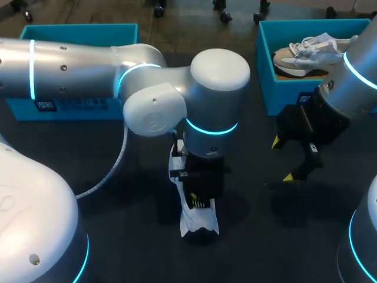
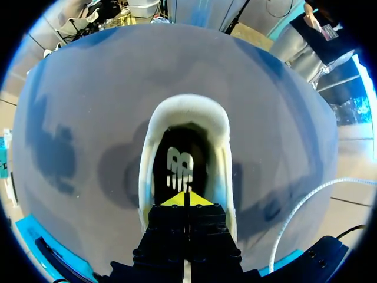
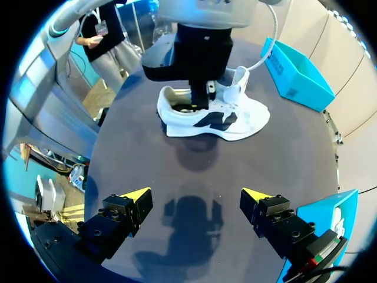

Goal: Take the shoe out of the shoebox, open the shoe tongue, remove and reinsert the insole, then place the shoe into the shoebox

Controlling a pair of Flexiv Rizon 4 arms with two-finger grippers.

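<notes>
So left fingers (image 2: 174, 201) sit pinched narrow inside the shoe (image 2: 187, 106), above its insole (image 2: 179, 165) — heel ahead. Right fingers (image 3: 136, 196) wide, well apart.

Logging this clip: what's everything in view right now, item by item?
white shoe: one, white with a dark side mark, on its sole at mid-table.
second shoe: one, beige and white, inside the right shoebox.
left shoebox: one, teal, at the table's far left.
right shoebox: one, teal, at the table's far right.
cable: one, white, hanging from the left arm.
table: one, dark.
left gripper: yellow tips together, down in the white shoe's opening.
right gripper: open, over bare table near the right shoebox.
</notes>
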